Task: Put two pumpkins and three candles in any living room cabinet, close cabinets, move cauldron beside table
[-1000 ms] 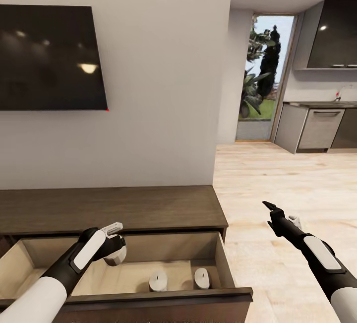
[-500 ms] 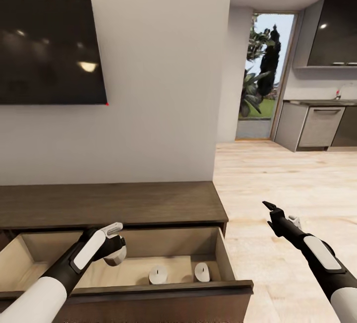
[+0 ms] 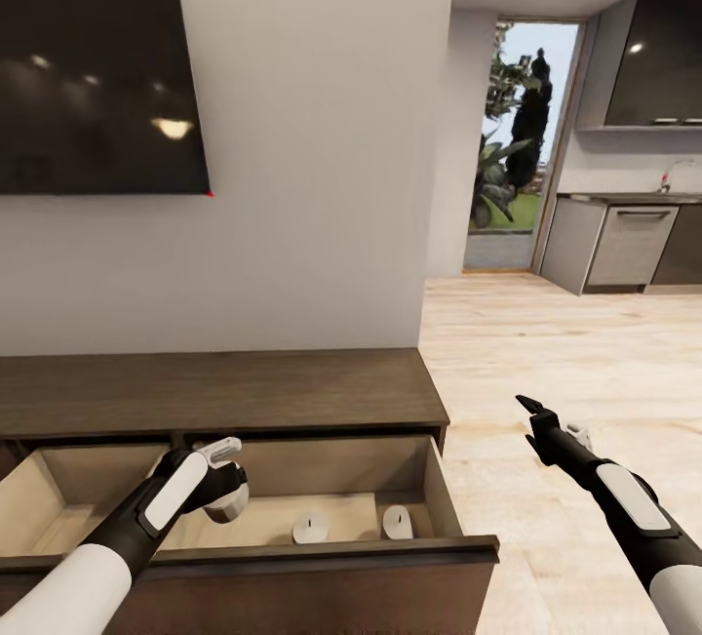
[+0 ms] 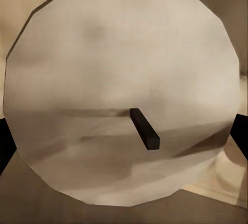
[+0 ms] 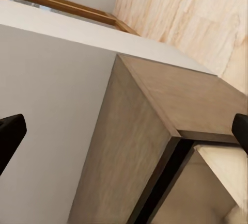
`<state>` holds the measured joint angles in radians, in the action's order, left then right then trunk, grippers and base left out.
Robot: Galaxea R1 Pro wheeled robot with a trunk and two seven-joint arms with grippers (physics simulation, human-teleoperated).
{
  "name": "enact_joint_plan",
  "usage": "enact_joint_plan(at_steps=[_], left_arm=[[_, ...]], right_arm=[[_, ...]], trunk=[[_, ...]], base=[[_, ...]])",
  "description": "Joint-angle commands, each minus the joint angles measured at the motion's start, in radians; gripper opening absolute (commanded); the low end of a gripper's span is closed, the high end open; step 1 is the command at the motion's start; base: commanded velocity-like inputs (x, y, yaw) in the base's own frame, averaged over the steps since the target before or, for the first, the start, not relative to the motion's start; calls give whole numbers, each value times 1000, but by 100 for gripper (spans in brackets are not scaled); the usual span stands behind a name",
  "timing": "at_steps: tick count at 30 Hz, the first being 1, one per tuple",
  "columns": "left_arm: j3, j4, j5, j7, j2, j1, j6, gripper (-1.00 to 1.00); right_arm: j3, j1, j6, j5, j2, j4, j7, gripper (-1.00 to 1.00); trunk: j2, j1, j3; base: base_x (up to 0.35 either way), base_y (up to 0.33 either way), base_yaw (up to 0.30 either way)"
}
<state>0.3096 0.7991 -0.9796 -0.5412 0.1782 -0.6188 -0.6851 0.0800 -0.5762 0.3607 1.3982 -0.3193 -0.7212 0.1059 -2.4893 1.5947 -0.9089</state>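
Observation:
The long dark brown cabinet [image 3: 214,391] stands against the wall with its right drawer [image 3: 292,557] pulled open. Two pale candles [image 3: 310,526] [image 3: 397,521] stand on the light wood drawer floor at its right end. My left gripper [image 3: 230,491] hangs over the middle of the drawer, shut on a third candle [image 3: 224,510]. That candle's round top and dark wick [image 4: 144,128] face the left wrist camera, very close [image 4: 124,69]. My right gripper [image 3: 533,415] is open in the air to the right of the cabinet, above the floor, with the cabinet's end corner [image 5: 155,110] in front of it. The pumpkins, cauldron and table are out of view.
A black wall screen [image 3: 97,89] hangs above the cabinet. Pale wood floor [image 3: 575,342] runs to the right toward grey kitchen units [image 3: 624,245] and a glass door [image 3: 512,138]. A second drawer [image 3: 58,508] at the left also stands open.
The whole picture has shifted slightly upward, so the camera has moved. Both arms keep their pose, and the left gripper still holds the candle over the drawer.

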Motion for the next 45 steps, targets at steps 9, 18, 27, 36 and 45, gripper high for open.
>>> enact_joint_plan(at_steps=[9, 18, 27, 36, 45], left_arm=[[4, 2, -11, -10, 1, -1, 1, -100], [3, 2, -10, -10, 3, -1, -1, -100], [3, 2, -10, -10, 1, -1, -1, -100], [3, 2, -11, -11, 6, -1, -1, -100], [-2, 2, -14, -18, 11, -1, -4, -100]], right_arm=[[3, -1, 6, 4, 0, 0, 1, 100], [3, -1, 6, 4, 1, 0, 1, 100], [3, -1, 6, 4, 2, 0, 1, 100], [3, -1, 6, 4, 2, 0, 2, 100], [3, -1, 6, 4, 1, 0, 1, 100]], trunk=[[-8, 4, -4], [-8, 4, -4], [-8, 4, -4], [-8, 4, -4], [-12, 7, -19]], base=[[1, 0, 0], [154, 0, 0], [177, 0, 0], [112, 0, 0], [2, 0, 0]])
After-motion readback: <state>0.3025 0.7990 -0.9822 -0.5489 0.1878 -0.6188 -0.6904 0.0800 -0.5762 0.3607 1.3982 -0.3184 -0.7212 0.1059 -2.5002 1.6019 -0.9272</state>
